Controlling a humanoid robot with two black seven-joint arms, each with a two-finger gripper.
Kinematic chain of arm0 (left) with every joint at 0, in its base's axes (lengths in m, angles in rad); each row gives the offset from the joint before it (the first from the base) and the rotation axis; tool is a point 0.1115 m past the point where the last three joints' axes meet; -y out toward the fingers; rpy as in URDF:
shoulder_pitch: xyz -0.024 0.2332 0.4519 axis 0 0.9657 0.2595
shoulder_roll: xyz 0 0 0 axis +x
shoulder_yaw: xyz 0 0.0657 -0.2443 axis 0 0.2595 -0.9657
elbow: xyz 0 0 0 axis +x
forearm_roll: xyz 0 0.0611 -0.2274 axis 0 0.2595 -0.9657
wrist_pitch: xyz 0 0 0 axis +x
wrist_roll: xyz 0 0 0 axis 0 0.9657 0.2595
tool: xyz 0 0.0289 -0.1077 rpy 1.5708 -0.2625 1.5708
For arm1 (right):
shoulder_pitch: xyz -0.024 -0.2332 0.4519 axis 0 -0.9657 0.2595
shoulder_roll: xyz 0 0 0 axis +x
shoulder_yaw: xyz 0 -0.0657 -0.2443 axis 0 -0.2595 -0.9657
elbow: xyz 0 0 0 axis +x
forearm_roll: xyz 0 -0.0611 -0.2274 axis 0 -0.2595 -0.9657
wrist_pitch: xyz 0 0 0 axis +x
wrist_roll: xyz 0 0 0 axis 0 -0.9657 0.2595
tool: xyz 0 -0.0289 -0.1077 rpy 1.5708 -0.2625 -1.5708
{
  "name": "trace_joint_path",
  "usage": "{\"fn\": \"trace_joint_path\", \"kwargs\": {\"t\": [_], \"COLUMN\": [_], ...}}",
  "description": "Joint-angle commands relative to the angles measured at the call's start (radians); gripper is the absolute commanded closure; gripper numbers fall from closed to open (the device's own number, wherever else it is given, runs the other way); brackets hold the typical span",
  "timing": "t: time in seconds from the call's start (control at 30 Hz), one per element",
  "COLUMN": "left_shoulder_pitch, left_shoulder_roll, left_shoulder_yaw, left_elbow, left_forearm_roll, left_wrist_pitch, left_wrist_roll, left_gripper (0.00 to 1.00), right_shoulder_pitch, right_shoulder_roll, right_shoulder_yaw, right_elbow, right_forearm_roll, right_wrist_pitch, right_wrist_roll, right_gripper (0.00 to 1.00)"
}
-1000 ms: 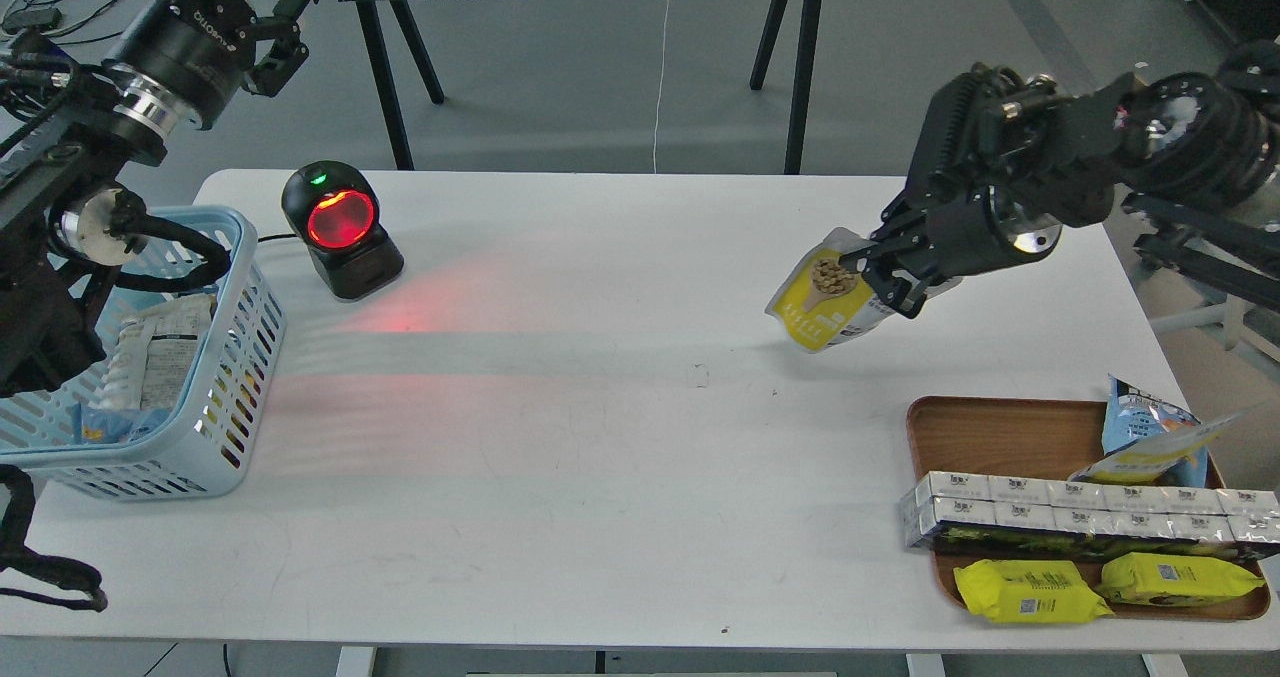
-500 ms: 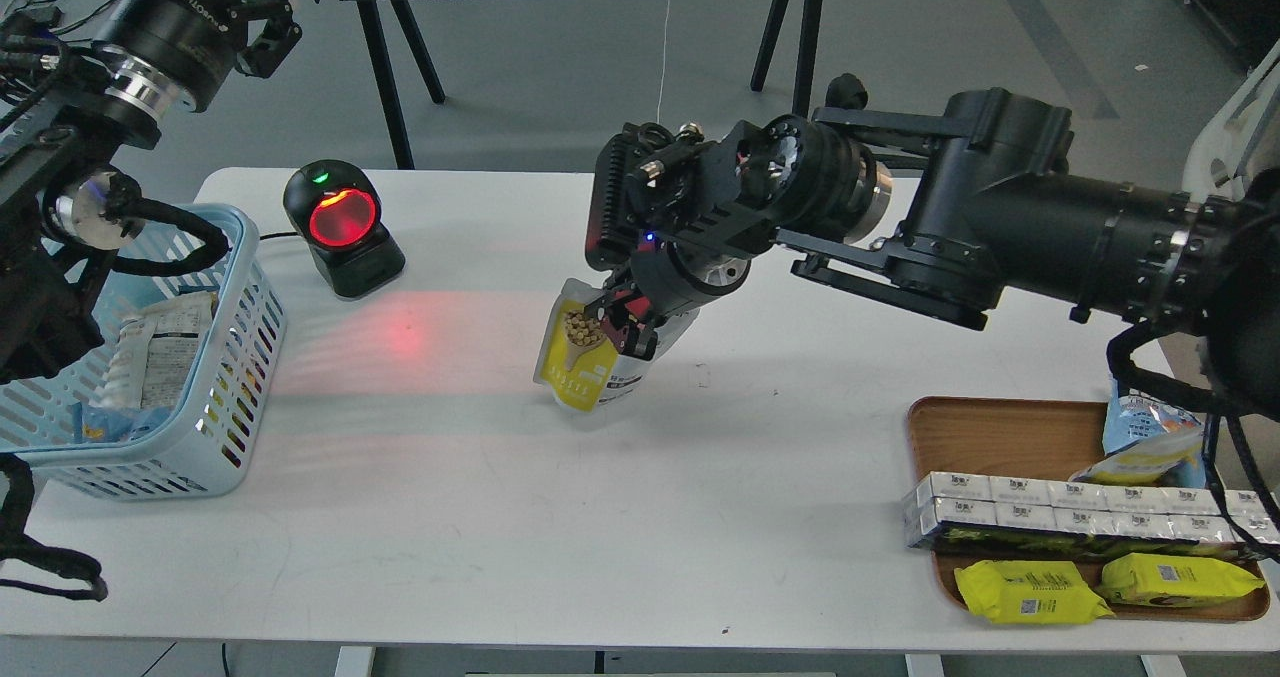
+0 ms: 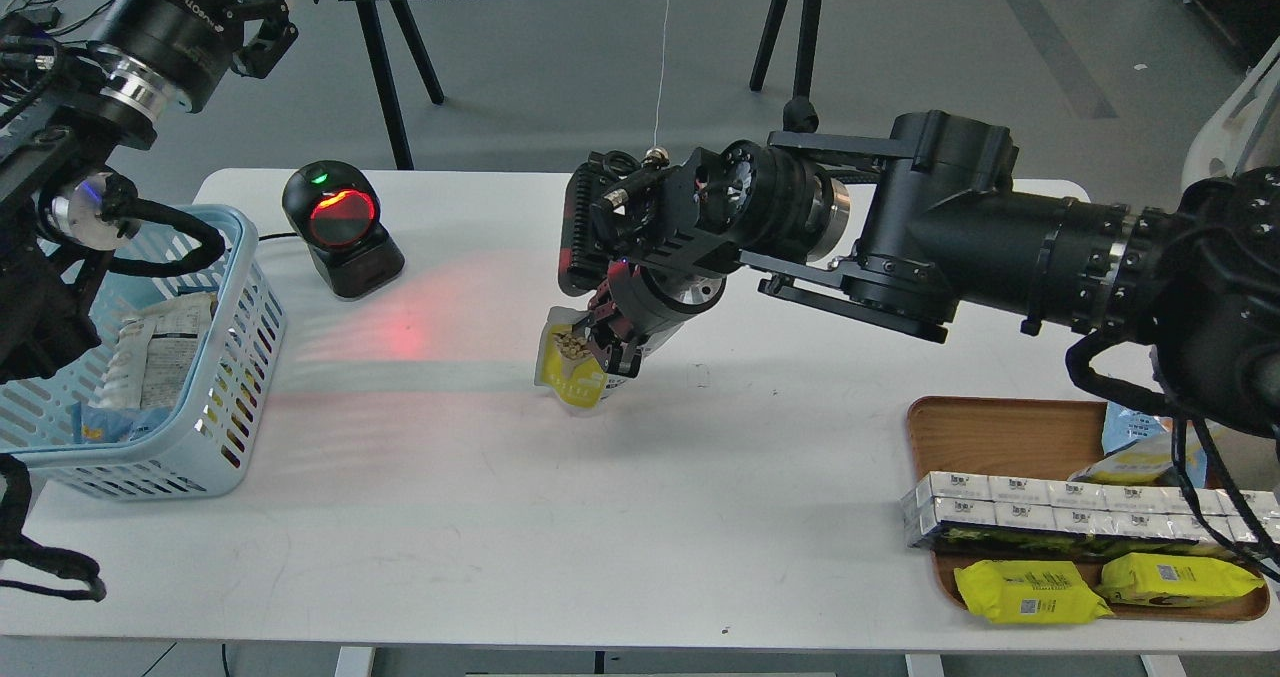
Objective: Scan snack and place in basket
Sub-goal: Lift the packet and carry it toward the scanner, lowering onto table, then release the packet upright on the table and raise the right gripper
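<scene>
The snack point(image 3: 572, 371), a small yellow and white pouch with a round picture of beige beans, hangs upright in my right gripper point(image 3: 608, 342), which is shut on its upper right edge, low over the middle of the white table. The light blue slotted basket point(image 3: 222, 377) stands at the table's left edge with several white and blue packets inside. My left gripper point(image 3: 262, 19) is raised at the top left, above and behind the basket, away from the snack; its fingers look spread.
A black barcode scanner point(image 3: 340, 229) with a red glowing window stands at the back left, casting red light on the table. A brown tray point(image 3: 990, 437) at the front right holds white cartons, two bright yellow pillow packs and a blue-and-yellow pouch.
My right arm has swept left across the table with the snack, from the right side to the middle, and lowered it close to the tabletop. The left arm has barely shifted.
</scene>
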Motion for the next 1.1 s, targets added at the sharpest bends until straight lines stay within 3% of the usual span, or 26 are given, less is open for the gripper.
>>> {"fn": "trace_joint_path", "kwargs": {"t": [0.0, 0.03, 0.07, 0.17, 0.2, 0.4, 0.63, 0.87, 1.07], "left_shoulder_pitch": [0.002, 0.003, 0.005, 0.005, 0.002, -0.018, -0.052, -0.102, -0.135], "left_shoulder_roll": [-0.001, -0.002, -0.002, -0.005, -0.007, -0.005, 0.013, 0.027, 0.041], "left_shoulder_yaw": [-0.002, -0.001, 0.001, 0.002, 0.005, 0.008, 0.008, 0.007, 0.005], "left_elbow": [0.000, 0.000, 0.001, 0.000, 0.000, -0.002, -0.003, -0.040, -0.213], "left_forearm_roll": [0.000, 0.003, 0.006, 0.008, 0.009, 0.015, 0.029, 0.216, 0.507], "left_wrist_pitch": [0.000, 0.000, 0.000, 0.000, 0.000, 0.000, 0.000, 0.000, 0.000], "left_wrist_roll": [0.000, 0.000, 0.000, 0.000, 0.000, 0.000, 0.000, 0.000, 0.000], "left_gripper": [0.00, 0.00, 0.00, 0.00, 0.00, 0.00, 0.00, 0.00, 0.00], "right_shoulder_pitch": [-0.003, -0.003, -0.003, 0.001, 0.001, -0.002, -0.003, -0.032, -0.140], "right_shoulder_roll": [0.000, 0.000, 0.000, 0.000, 0.000, 0.000, 0.000, -0.248, -0.371], "right_shoulder_yaw": [0.000, 0.000, 0.000, 0.000, 0.000, 0.032, 0.173, 0.161, 0.181], "right_elbow": [0.004, 0.007, 0.009, 0.009, 0.006, -0.117, -0.391, -0.393, -0.378], "right_forearm_roll": [0.000, 0.000, 0.000, 0.031, 0.048, 0.178, 0.644, 1.348, 1.753], "right_wrist_pitch": [0.000, 0.000, 0.000, 0.000, 0.000, 0.000, 0.000, 0.000, 0.000], "right_wrist_roll": [0.000, 0.000, 0.000, 0.000, 0.000, 0.000, 0.000, 0.000, 0.000], "right_gripper": [0.75, 0.50, 0.38, 0.10, 0.07, 0.02, 0.02, 0.02, 0.02]}}
